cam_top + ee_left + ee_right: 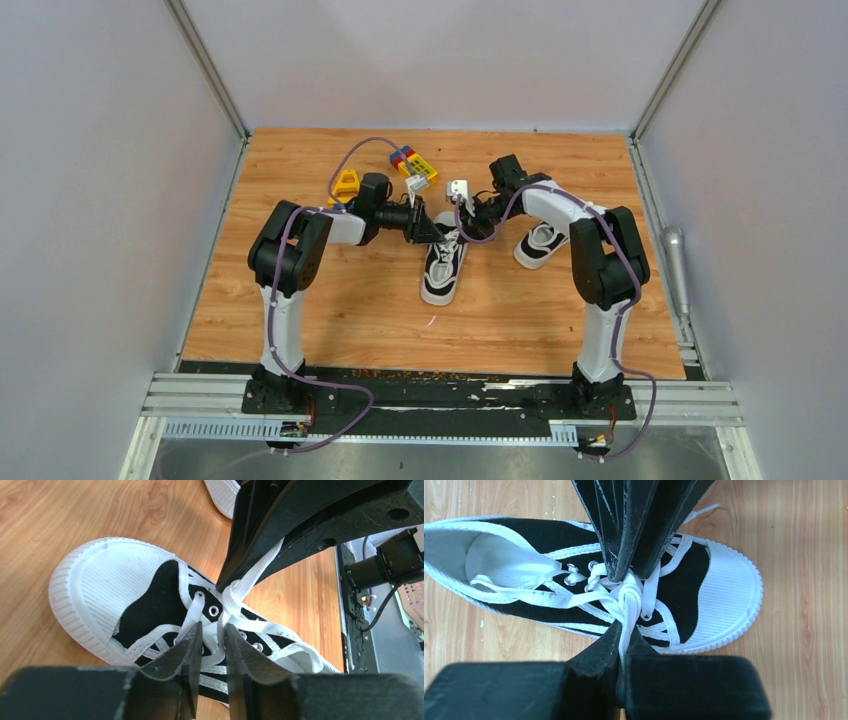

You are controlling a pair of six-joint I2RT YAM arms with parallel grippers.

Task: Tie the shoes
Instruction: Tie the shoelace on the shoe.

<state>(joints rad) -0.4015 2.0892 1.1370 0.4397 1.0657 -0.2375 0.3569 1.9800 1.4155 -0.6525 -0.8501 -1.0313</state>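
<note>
**Yellow toy block** (345, 184): on the wooden table (330, 300), behind the left jaws and well apart from them. Not part of the job.

**Left gripper** (213, 626): reaches in from the left. Its jaws are drawn almost together, and the slit between them is open, with the shoe and table showing through. I read this as the jaws opening, with no strand pinched.

**Black canvas sneaker** (686, 572): lies directly beneath both sets of jaws, sole down, with its white toe cap toward the far edge of the table. The laces are threaded through the eyelets and the tongue is exposed.

**Lace crossing** (630, 596): a bunched wrap of lace just at the tips of both sets of jaws, sitting over the middle eyelets.

**Right gripper** (624, 630): faces the left one tip to tip. Its jaws are clamped flat on a lace strand that runs straight up out of the crossing.

**Second sneaker** (540, 243): on the table, off to the outer side of the right jaws. Neither gripper touches it.

**Grey metal cylinder** (675, 260): outside the table's right edge, well apart from the right jaws.

**Step in hand, as judged:** the first crossing of the laces, with only the right jaws holding a strand.

**Next move, as judged:** take the other strand in the left jaws, then draw the two strands apart sideways, keeping them low, until the crossing snugs down. Pull gently enough that the sneaker does not lift or skid. The loops come after that.
</note>
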